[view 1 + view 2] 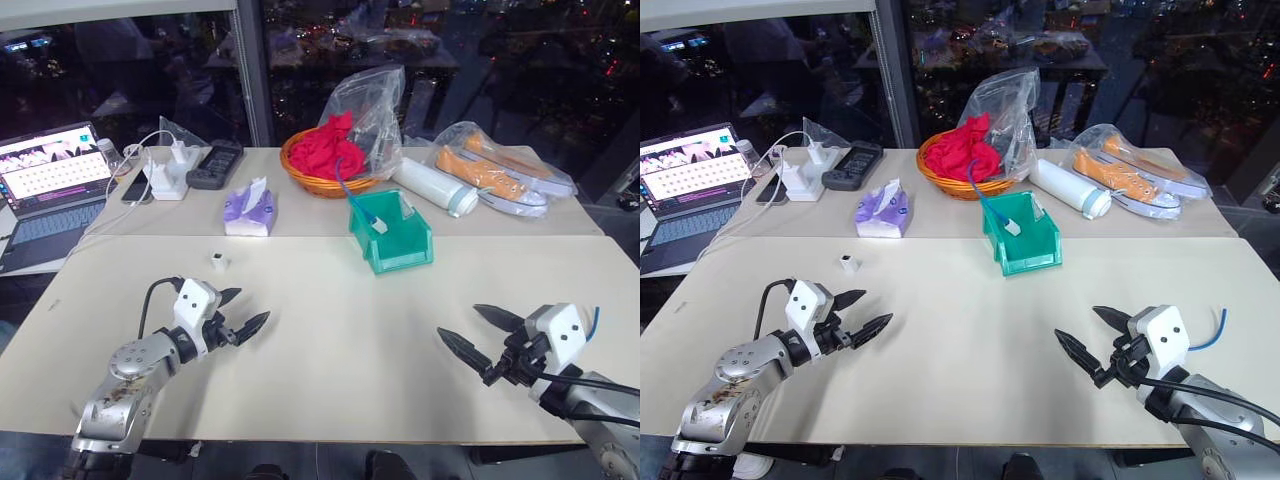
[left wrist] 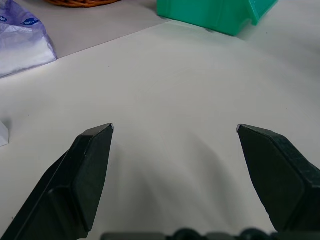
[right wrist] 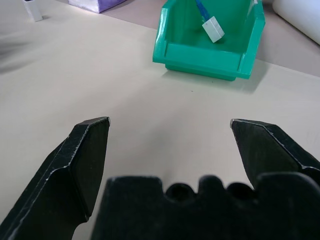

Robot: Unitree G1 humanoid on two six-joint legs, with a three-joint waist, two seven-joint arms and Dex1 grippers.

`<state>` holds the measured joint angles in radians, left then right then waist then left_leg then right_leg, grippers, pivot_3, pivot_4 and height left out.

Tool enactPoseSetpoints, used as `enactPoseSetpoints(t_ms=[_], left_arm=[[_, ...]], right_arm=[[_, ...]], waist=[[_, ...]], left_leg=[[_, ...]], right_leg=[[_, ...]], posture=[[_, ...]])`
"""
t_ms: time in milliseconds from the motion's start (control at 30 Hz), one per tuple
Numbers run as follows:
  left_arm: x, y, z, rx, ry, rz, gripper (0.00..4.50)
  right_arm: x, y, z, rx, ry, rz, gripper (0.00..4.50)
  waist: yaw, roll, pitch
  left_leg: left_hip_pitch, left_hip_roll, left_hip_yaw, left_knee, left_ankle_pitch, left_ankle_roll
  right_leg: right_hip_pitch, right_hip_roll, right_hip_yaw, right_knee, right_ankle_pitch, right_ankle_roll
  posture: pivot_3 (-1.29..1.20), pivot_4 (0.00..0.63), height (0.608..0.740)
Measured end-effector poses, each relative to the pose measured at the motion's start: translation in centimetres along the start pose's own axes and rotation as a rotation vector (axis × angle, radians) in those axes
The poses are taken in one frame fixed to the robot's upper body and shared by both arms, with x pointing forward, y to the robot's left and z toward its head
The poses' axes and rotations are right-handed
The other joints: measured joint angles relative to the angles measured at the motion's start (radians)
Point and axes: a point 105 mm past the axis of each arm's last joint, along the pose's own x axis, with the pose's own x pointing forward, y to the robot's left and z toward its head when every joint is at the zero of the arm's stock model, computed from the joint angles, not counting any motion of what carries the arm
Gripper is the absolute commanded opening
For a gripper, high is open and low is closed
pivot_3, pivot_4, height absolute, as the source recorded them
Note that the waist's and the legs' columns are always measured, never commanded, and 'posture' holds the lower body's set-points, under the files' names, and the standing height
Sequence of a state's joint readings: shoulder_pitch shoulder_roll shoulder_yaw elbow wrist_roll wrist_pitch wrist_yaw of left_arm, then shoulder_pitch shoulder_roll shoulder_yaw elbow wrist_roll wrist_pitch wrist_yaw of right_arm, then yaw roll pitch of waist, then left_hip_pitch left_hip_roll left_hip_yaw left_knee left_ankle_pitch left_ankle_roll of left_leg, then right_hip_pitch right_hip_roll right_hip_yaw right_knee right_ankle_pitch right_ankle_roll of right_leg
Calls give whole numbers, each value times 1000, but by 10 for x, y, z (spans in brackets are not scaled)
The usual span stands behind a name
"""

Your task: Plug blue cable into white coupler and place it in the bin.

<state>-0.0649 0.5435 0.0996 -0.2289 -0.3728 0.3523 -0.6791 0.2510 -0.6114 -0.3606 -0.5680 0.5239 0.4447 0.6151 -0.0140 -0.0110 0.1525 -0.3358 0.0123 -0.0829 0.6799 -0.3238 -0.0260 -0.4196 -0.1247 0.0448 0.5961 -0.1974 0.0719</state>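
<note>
Blue cable point(image 3: 201, 7) slants into bin point(image 3: 200, 52).

Beige table point(image 1: 330, 330) near dark glass wall point(image 1: 450, 60); grey window post point(image 1: 252, 70).

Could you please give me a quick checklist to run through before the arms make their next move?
1. Blue cable joined to a white coupler: ok, its end sits in the block.
2. Joined pair inside the bin: ok; the cable trails out over the back wall toward the orange basket.
3. Left gripper empty, fingers apart: ok.
4. Right gripper empty, fingers apart: ok.
5. Bin upright on the table: ok.
6. Small white block by the tissue pack, loose: whether it needs handling, cannot tell.
</note>
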Motion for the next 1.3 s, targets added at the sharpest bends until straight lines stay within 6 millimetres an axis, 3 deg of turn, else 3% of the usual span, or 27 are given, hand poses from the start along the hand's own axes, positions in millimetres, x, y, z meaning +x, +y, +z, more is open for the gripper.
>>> enactPoseSetpoints(t_ms=[333,467,533,633,833,933,1133,1300], left_arm=[[1,-15,12,-12,16,-192,4245],[-8,-32,29,35,15,-397,4245],[-9,-34,48,78,2,-486,4245],[-10,-36,62,102,-8,-543,4245],[-9,-39,64,111,-1,-576,4245],[-8,-39,62,110,4,-578,4245],[-12,-43,62,128,22,-608,4245],[-13,-46,58,133,44,-637,4245]], right_arm=[[9,-12,9,-104,74,24,4474],[10,-46,-6,-114,195,-58,4474],[8,-65,-11,-85,243,-96,4474],[5,-76,-21,-61,297,-92,4474],[6,-91,-48,25,403,-64,4474],[2,-99,-58,46,451,-67,3727],[2,-108,-57,64,455,-31,1762],[9,-93,-52,43,466,98,23]], waist=[[-1,0,0],[-1,-1,0],[2,-1,1],[-1,-1,1],[-13,-1,1],[-13,-1,1],[-17,-1,1],[-22,0,1]], left_leg=[[0,0,0,0,0,0],[-1,0,0,0,0,0],[-1,0,0,0,0,0],[-1,0,0,0,-1,1],[-1,0,1,0,-1,1],[-1,0,1,0,-1,1],[-1,0,1,0,-1,1],[-1,0,1,0,-1,1]], right_leg=[[0,0,0,0,0,0],[-1,0,0,0,0,0],[0,0,0,0,0,0],[0,0,0,-1,0,0],[-1,0,0,-1,0,0],[0,0,0,-1,0,0],[0,0,0,-1,0,0],[-1,0,0,-1,0,0]], posture=[[0,150,740],[0,150,740],[0,150,740],[0,150,740],[0,150,740],[0,150,740],[0,150,740],[0,150,740]])
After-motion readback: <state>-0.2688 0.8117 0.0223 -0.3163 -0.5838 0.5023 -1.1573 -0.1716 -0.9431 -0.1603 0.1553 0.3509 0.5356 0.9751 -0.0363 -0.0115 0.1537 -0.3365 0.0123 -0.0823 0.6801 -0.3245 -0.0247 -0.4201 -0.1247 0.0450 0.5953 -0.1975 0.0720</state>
